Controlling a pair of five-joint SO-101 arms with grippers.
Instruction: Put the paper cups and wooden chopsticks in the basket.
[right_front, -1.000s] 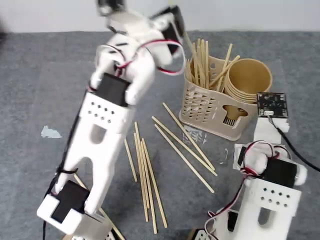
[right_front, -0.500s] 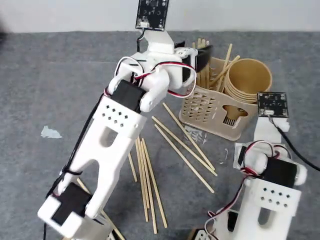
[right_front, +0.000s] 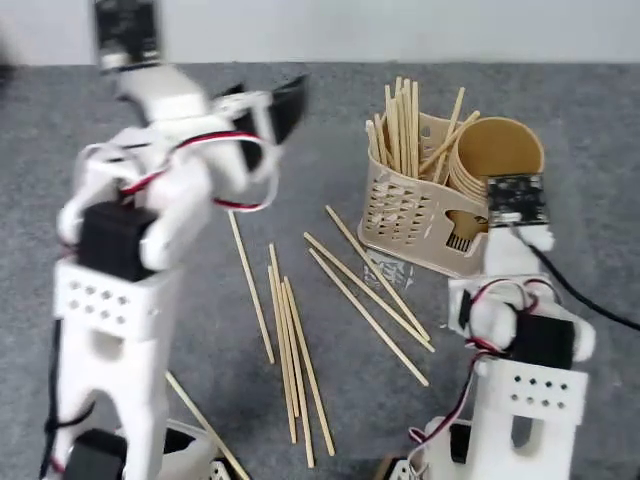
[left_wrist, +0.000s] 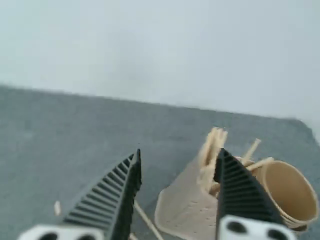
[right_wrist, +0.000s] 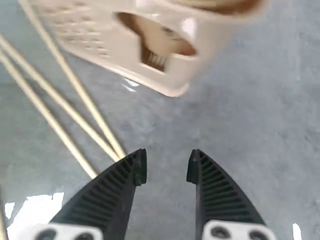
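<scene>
A beige slotted basket stands at the back right, with several wooden chopsticks upright in it and a stack of paper cups in its right part. Several more chopsticks lie loose on the grey mat in front of it and to its left. My left gripper hangs open in the air to the left of the basket; its wrist view shows its open fingers with nothing between them, and the basket and cups beyond. My right gripper is open and empty, low over the mat just in front of the basket.
A bundle of chopsticks lies mid-table between the two arms, and a single one by the left arm's base. A scrap of clear film lies near the basket. A pale mark is on the mat at far left.
My left arm has swung from over the basket to the left and away from it, its gripper now empty. The right arm has shifted slightly toward the basket.
</scene>
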